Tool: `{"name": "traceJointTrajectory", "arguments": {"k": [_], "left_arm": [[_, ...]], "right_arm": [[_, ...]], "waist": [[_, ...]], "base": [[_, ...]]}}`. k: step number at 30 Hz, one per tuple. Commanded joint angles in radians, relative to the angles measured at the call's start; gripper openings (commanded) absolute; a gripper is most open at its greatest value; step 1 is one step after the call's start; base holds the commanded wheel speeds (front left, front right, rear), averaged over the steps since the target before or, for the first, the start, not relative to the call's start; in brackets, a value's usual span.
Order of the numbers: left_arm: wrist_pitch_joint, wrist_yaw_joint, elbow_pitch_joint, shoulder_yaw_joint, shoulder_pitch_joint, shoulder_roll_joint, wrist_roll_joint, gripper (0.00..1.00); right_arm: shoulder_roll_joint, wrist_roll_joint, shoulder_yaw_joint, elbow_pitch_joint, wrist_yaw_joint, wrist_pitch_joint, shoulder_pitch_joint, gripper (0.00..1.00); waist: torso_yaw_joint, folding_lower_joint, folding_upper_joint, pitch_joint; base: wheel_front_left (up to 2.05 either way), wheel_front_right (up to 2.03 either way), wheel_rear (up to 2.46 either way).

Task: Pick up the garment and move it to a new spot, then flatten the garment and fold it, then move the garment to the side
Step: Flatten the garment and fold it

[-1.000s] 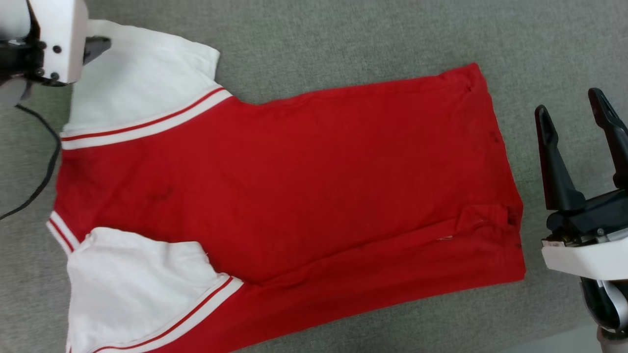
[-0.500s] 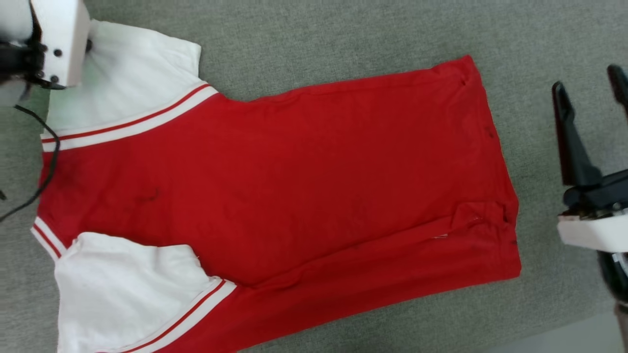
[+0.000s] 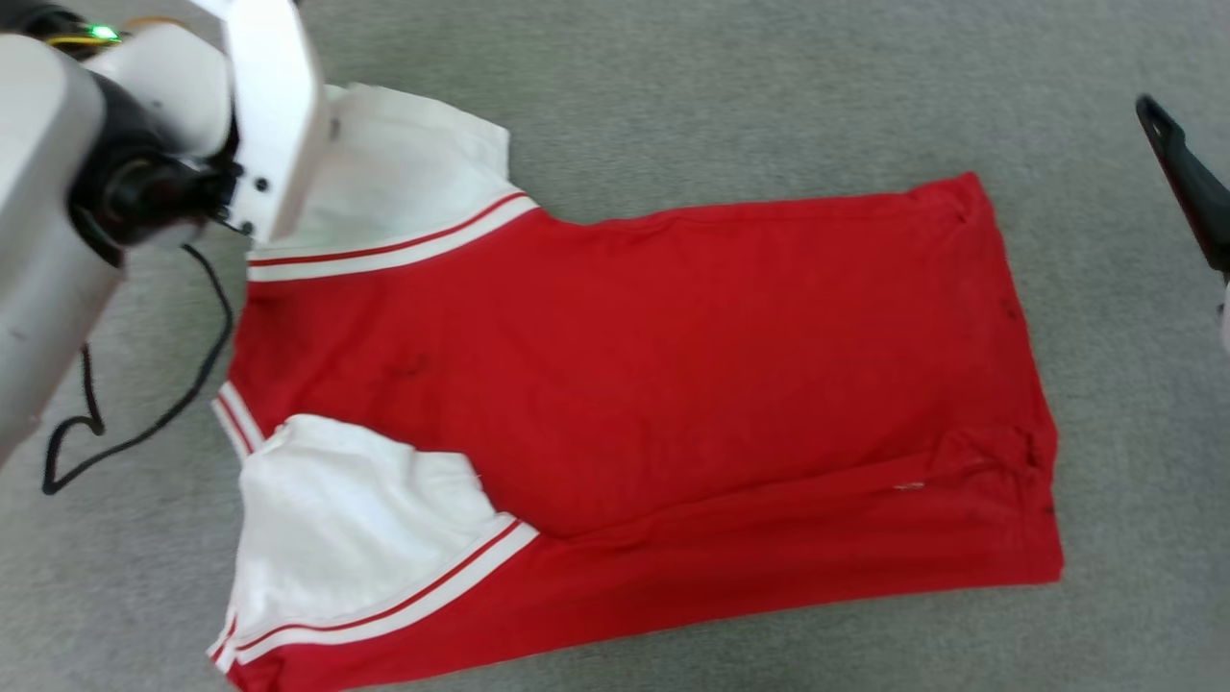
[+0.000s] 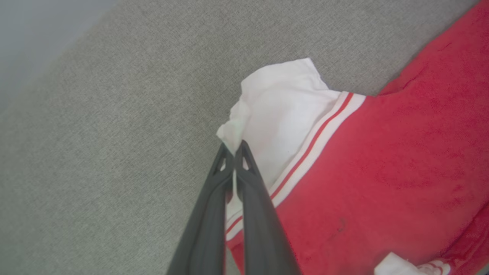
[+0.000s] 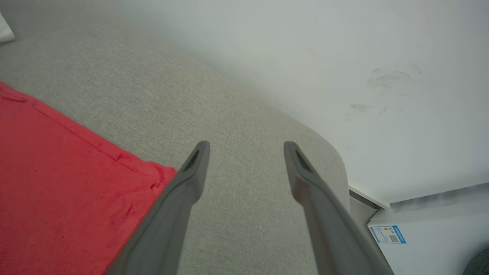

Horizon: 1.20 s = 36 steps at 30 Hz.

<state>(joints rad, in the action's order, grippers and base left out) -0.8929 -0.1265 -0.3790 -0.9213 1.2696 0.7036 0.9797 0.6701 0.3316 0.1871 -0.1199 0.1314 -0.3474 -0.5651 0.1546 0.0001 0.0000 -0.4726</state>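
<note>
- Garment (image 3: 673,384) lies spread and mostly flat on the grey fabric surface (image 3: 769,77), plain red side up. In the head view the collar end and sleeves point to 9 o'clock and the hem (image 3: 1014,365) to 3 o'clock.
- Far sleeve (image 3: 413,183) sits at 10 o'clock, near sleeve (image 3: 356,519) at 8 o'clock. A long strip (image 3: 769,543) along the 6 o'clock edge looks turned over onto the body, with some bunching at its hem end.
- Left gripper (image 4: 233,147): fingers pressed together, with a corner of the white far sleeve pinched at the tips. The bite is small, edge cloth only.
- Right gripper (image 5: 246,147): fingers spread wide, holding nothing. It hangs over bare surface just past the hem's far corner, at about 2 o'clock.
- Step in hand, as I read it: fold the far long edge in over the red body with both grippers, toward 6 o'clock.
- To do it well:
  - Lift just enough to clear the cloth and travel in a low arc. A thin pinch on soft jersey may slip if tugged.
  - Aim the crease along the length of the body.
  - Lay the edge down before letting go, so it lands flat and unrolled.
  - Before the fold, the free gripper should pinch the hem's far corner.
- Loose black cable (image 3: 183,410) hangs beside the collar edge at 9 o'clock. Keep it out of the fold.
</note>
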Motion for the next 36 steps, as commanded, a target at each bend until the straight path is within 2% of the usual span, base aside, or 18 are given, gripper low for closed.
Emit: {"name": "traceJointTrajectory", "arguments": {"k": [1, 7, 9, 13, 16, 21, 26, 27, 28, 29, 36], "left_arm": [[0.011, -0.002, 0.02, -0.008, -0.02, -0.01, 0.005, 0.0], [0.028, -0.003, 0.08, -0.025, -0.015, -0.022, 0.009, 0.0], [0.036, -0.003, 0.096, -0.029, -0.008, -0.029, 0.008, 0.0], [0.052, -0.003, 0.118, -0.028, 0.004, -0.046, 0.012, 0.0], [0.064, -0.003, 0.121, -0.023, 0.008, -0.057, 0.015, 0.0], [0.081, -0.003, 0.128, -0.023, 0.022, -0.07, 0.011, 0.0], [0.098, -0.003, 0.129, -0.029, 0.014, -0.078, 0.01, 0.0], [0.098, -0.003, 0.128, -0.032, 0.007, -0.077, 0.011, 0.0], [0.101, -0.003, 0.127, -0.035, 0.001, -0.075, 0.011, 0.0], [0.104, -0.003, 0.125, -0.037, -0.003, -0.075, 0.013, 0.0], [0.145, -0.004, 0.12, -0.035, -0.045, -0.063, 0.032, 0.0]], "right_arm": [[0.053, 0.057, 0.045, 0.026, -0.001, -0.089, -0.037, 1.0], [0.18, 0.307, 0.223, 0.085, -0.001, -0.412, -0.166, 1.0], [0.197, 0.371, 0.277, 0.11, -0.001, -0.502, -0.205, 1.0], [0.191, 0.456, 0.341, 0.185, -0.001, -0.624, -0.284, 1.0], [0.175, 0.471, 0.383, 0.235, -0.001, -0.66, -0.319, 1.0], [0.136, 0.464, 0.445, 0.336, -0.001, -0.637, -0.331, 1.0], [0.093, 0.494, 0.55, 0.415, -0.001, -0.61, -0.282, 1.0], [0.087, 0.495, 0.564, 0.418, -0.001, -0.595, -0.286, 0.82], [0.084, 0.503, 0.566, 0.429, -0.001, -0.578, -0.292, 0.14], [0.082, 0.511, 0.566, 0.437, -0.001, -0.56, -0.301, 0.0], [0.126, 0.524, 0.572, 0.444, -0.001, -0.395, -0.351, 0.0]], "waist": [[-0.034, -0.0001, 0.0, 0.018], [-0.084, -0.0001, 0.0, 0.013], [-0.101, -0.0001, 0.0, 0.005], [-0.137, -0.0001, 0.0, -0.017], [-0.159, -0.0001, 0.0, -0.036], [-0.186, -0.0001, 0.0, -0.065], [-0.198, -0.0001, 0.0, -0.071], [-0.196, -0.0001, 0.0, -0.068], [-0.193, -0.0001, 0.0, -0.063], [-0.192, -0.0001, 0.0, -0.056], [-0.184, -0.0001, 0.0, 0.02]], "base": [[0.0, 0.0, 0.0], [0.0, 0.0, 0.0], [0.0, 0.0, 0.0], [0.0, 0.0, 0.0], [0.0, 0.0, 0.0], [0.0, 0.0, 0.0], [0.0, 0.0, 0.0], [0.0, 0.0, 0.0], [0.0, 0.0, 0.0], [0.0, 0.0, 0.0], [0.0, 0.0, 0.0]]}}
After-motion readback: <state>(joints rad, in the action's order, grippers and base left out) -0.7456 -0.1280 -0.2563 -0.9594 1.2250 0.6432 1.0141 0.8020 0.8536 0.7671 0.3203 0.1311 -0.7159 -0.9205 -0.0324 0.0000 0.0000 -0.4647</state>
